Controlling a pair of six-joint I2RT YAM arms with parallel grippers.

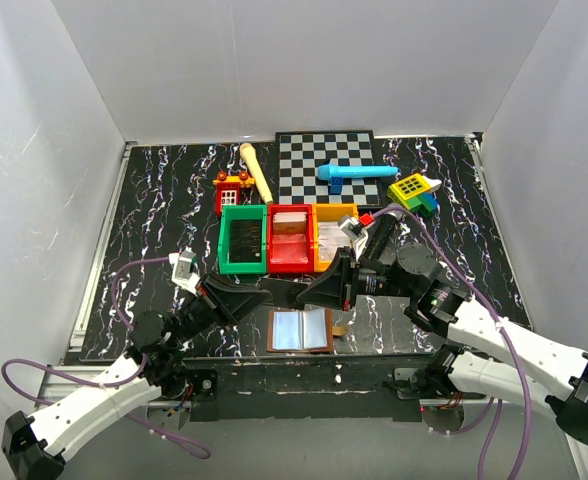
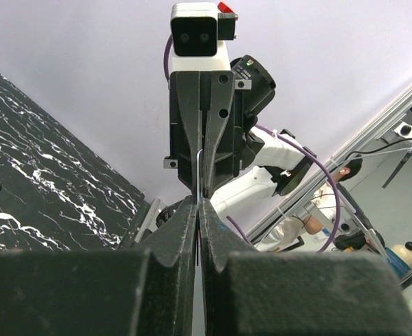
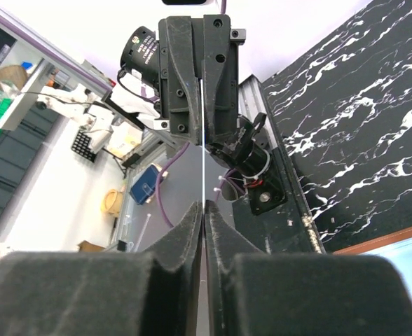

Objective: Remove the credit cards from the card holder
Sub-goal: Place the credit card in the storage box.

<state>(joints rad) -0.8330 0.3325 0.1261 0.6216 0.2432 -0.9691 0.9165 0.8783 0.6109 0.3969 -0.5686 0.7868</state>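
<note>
- Both grippers meet above the open card holder (image 1: 302, 331)
- left gripper (image 2: 199, 204) pinches a credit card (image 3: 204, 171) edge-on; right gripper (image 3: 204, 208) clamps its far edge, likely for handover

left gripper (image 2: 197, 201): clamped on thin card (image 2: 200, 173) | right gripper (image 3: 204, 205): tip-to-tip opposite, pinching same card | arms angled toward each other

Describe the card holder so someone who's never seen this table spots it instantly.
On the black marbled table, find the row of green, red and orange bins, then come toward the near edge. The card holder lies there opened flat: brown-edged with pale blue-grey inner panels, a thin booklet shape, unlike the boxy bins.
</note>
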